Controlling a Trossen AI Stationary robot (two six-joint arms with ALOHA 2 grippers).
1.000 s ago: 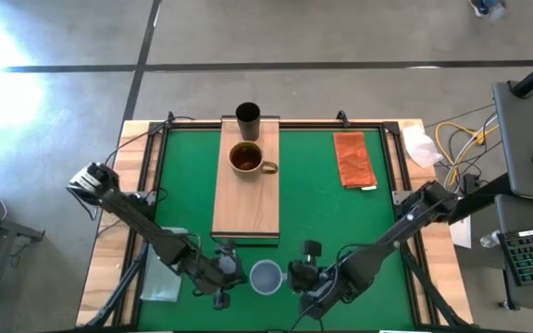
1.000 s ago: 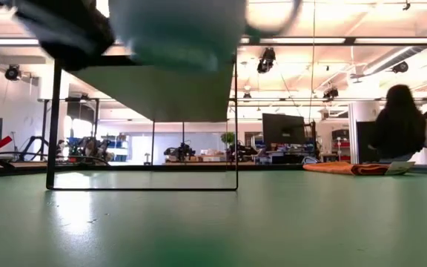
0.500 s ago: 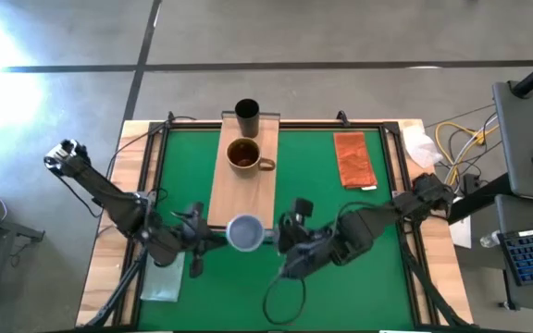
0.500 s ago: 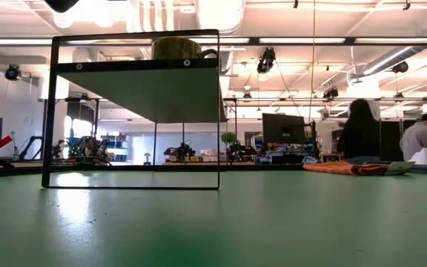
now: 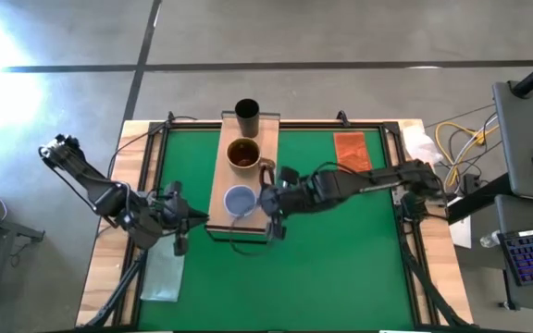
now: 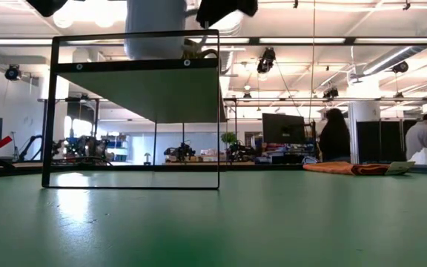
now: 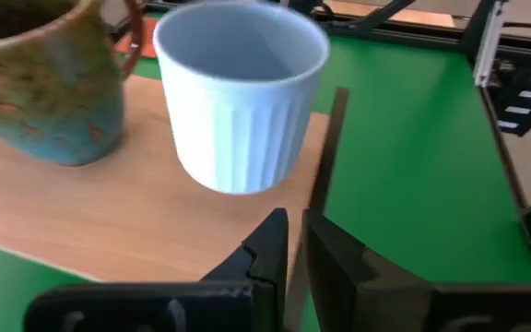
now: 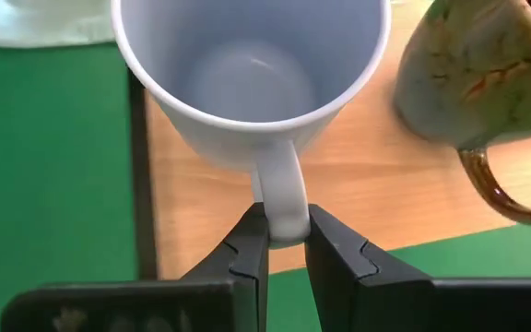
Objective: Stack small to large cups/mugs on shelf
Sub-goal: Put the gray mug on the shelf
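Observation:
The light-wood shelf (image 5: 244, 180) stands in the middle of the green table. A black cup (image 5: 247, 113) stands at its far end, with a brown mug (image 5: 244, 154) next to it. My right gripper (image 5: 266, 200) is shut on the pale blue-grey mug (image 5: 240, 199) at the shelf's near end; the mug also shows in the low view (image 6: 155, 30). My left gripper (image 5: 189, 220) is shut and empty just left of the shelf's near left corner, and in the left wrist view (image 7: 293, 249) it points at the pale mug (image 7: 240, 101). My right gripper pinches the pale mug's handle (image 8: 282, 210) between its two fingers (image 8: 247, 242), at the handle's outer bend. The fingers slant steeply down from the table's right side. The mug is upright, mouth up, over the shelf's near end; I cannot tell whether its base touches the board.
An orange-brown cloth (image 5: 353, 155) lies at the far right, partly under my right arm. A clear plastic bag (image 5: 163, 274) lies by the near left edge. The shelf's dark frame (image 6: 136, 111) stands raised on legs. People show in the room beyond (image 6: 335, 137).
My right gripper has carried the pale mug from the table's near edge up and toward the far edge, to the shelf's near end, keeping it upright. My left gripper has gone toward the far left, away from the mug.

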